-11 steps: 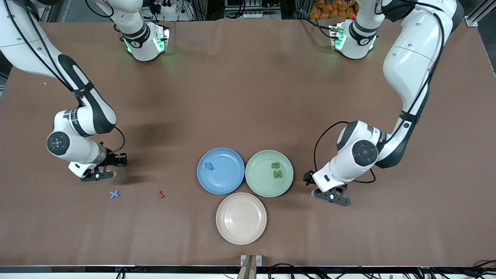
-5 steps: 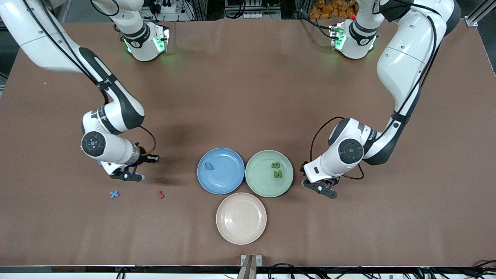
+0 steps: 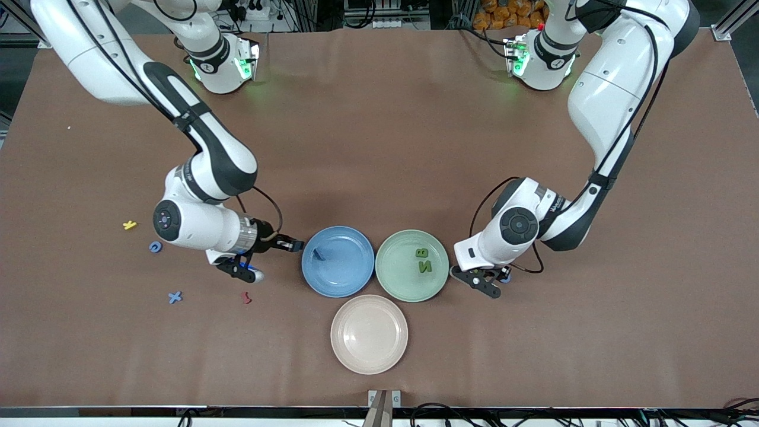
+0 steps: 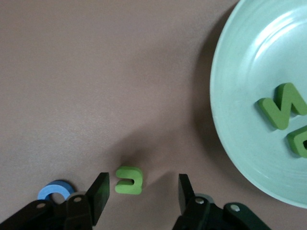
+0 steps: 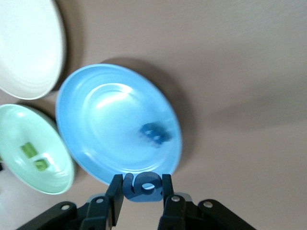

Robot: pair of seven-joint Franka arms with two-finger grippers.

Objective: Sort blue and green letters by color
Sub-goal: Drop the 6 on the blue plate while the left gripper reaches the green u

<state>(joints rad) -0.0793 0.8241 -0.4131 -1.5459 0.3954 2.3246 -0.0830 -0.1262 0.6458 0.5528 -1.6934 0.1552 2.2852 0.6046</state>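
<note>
Right tool (image 5: 142, 188): clamped on a blue letter (image 5: 142, 186), held just over the blue plate's (image 3: 338, 261) rim at its right-arm end; one blue letter (image 3: 318, 254) is lying in that plate.

Left tool (image 4: 141, 194): jaws apart, set low over the desk (image 3: 379, 148) on either side of a green letter (image 4: 128, 180), neither seen touching it, beside the green plate (image 3: 412, 265), where two green letters (image 3: 423, 261) lie.

Loose near the desk's right-arm end: blue cross (image 3: 174, 297), blue ring (image 3: 155, 247).

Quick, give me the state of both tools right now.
Left tool: open, fingers either side of a green letter on the table beside the green plate.
Right tool: shut on a blue letter, at the blue plate's edge.
</note>
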